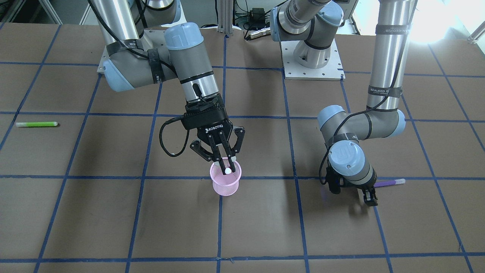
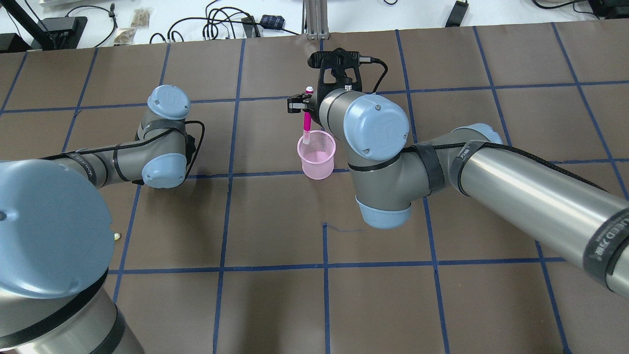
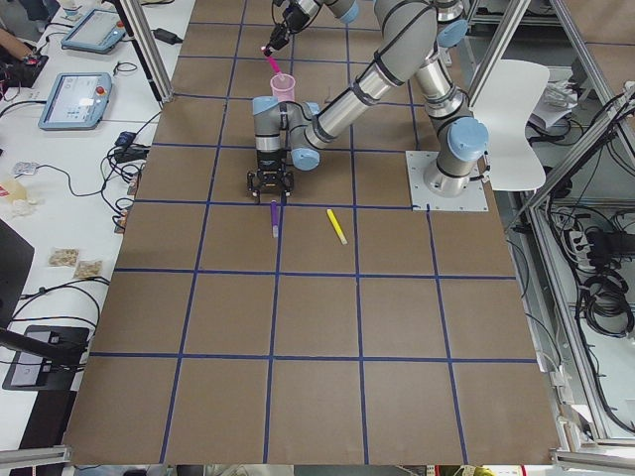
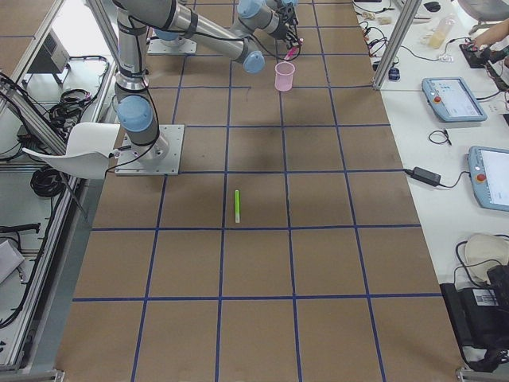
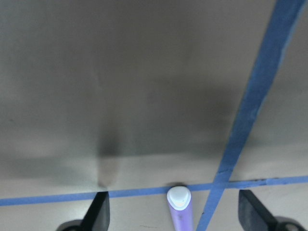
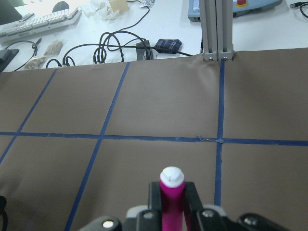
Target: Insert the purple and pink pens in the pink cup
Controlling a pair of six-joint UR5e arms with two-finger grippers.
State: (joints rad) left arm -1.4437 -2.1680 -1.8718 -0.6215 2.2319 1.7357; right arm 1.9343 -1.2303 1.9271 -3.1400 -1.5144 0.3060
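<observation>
The cup [image 1: 226, 185] stands mid-tabletop [image 1: 257, 227], the first pen [image 2: 306, 120] slanted above it in the right gripper [image 1: 226, 162]. The second pen [image 1: 390, 182] lies under the left gripper [image 5: 174, 208], the third pen [image 1: 36, 124] far to the robot's right.

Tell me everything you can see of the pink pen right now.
The pink pen is a slim magenta barrel, seemingly plastic, with a rounded white cap on top. It is held at a slant, clamped near its upper end by the right gripper. Its lower end is at the mouth of the pink cup; whether it touches the cup cannot be told.
</observation>
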